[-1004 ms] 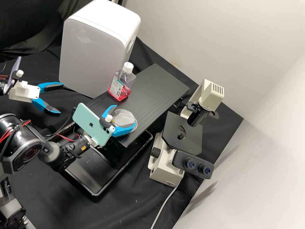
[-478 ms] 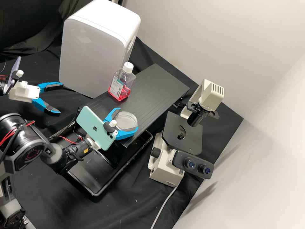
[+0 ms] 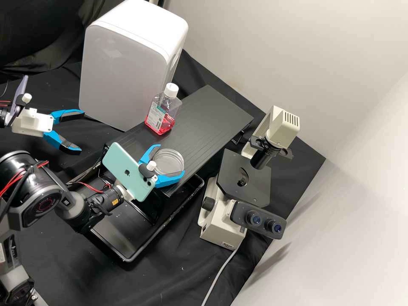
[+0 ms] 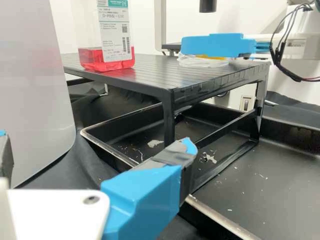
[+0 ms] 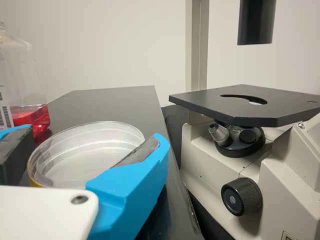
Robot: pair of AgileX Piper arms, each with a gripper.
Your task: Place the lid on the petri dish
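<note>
A clear petri dish (image 3: pixel 168 160) sits near the front corner of the black raised shelf (image 3: pixel 212 114), with its clear lid resting on it. My right gripper (image 3: pixel 170 160) flanks the dish with a blue finger on each side, shut on the lid. In the right wrist view the dish (image 5: pixel 85 150) lies between the fingers, and one grey pad (image 5: pixel 137 151) touches its rim. My left gripper (image 3: pixel 80 131) hangs open in the air well left of the shelf, holding nothing. In the left wrist view the dish (image 4: pixel 202 60) shows under the other arm's blue finger (image 4: pixel 220 45).
A bottle of pink liquid (image 3: pixel 162 112) stands on the shelf's back part beside a big white box (image 3: pixel 127 59). A microscope (image 3: pixel 250 182) stands right of the shelf. A black tray (image 3: pixel 127 250) lies under and in front of the shelf.
One second ago the lid was held raised and tilted over the dish. My right gripper has moved forward and down, and the lid now lies flat on the dish. The left arm has kept still.
</note>
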